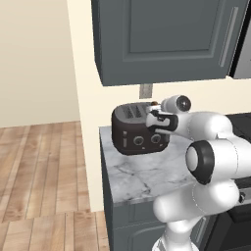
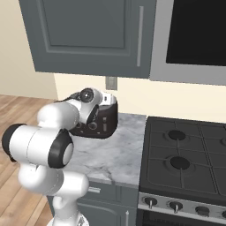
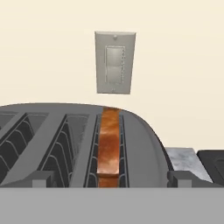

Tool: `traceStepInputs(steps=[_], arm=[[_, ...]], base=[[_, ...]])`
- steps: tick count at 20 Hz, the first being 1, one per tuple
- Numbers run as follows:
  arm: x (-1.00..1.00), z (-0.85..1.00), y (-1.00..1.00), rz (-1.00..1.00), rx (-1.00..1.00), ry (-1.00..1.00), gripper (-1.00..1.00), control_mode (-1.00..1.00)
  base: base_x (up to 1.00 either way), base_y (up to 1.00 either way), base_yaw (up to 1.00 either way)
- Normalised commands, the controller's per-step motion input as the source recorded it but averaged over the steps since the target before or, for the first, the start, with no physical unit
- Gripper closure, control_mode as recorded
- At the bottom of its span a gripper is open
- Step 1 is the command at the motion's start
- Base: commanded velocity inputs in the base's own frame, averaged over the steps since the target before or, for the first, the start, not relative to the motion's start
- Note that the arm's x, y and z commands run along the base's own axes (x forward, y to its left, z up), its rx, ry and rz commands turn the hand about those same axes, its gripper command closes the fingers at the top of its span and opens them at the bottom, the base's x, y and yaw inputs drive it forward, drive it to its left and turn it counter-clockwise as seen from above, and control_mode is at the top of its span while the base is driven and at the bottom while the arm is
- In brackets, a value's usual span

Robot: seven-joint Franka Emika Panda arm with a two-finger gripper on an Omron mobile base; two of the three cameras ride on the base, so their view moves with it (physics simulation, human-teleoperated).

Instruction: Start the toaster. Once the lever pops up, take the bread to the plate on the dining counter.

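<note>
**Claw waits over the toaster**

The claw [image 1: 156,117] is spread wide and holds nothing. It hangs right at the dark toaster [image 1: 135,131] on the marble counter [image 1: 147,174]. The brown bread [image 3: 109,146] sits down in one slot. It looks ready to grab, but carrying it to the plate is not done yet.

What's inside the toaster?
A brown slice of bread stands in one slot of the dark grey rounded toaster; its lower part is hidden down in the slot.

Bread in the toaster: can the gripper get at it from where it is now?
Probably yes: the open gripper sits over the toaster, the bread stands exposed in its slot, nothing covering it.
</note>
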Motion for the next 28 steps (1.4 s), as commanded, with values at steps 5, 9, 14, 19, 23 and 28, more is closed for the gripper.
traceStepInputs(steps=[5, 9, 14, 19, 23, 28], arm=[[0.13, 0.00, 0.00, 0.00, 0.00, 0.01, -1.00, -1.00], [0.14, 0.00, 0.00, 0.00, 0.00, 0.00, -1.00, -1.00], [0.08, 0.00, 0.00, 0.00, 0.00, 0.00, -1.00, -1.00], [0.01, -0.06, 0.00, 0.00, 0.00, 0.01, -1.00, -1.00], [0.00, -0.12, 0.00, 0.00, 0.00, 0.01, -1.00, -1.00], [0.00, -0.10, 0.00, 0.00, 0.00, 0.01, -1.00, -1.00]], base=[[0.00, 0.00, 0.00], [0.00, 0.00, 0.00], [0.00, 0.00, 0.00], [0.00, 0.00, 0.00], [0.00, 0.00, 0.00], [0.00, 0.00, 0.00]])
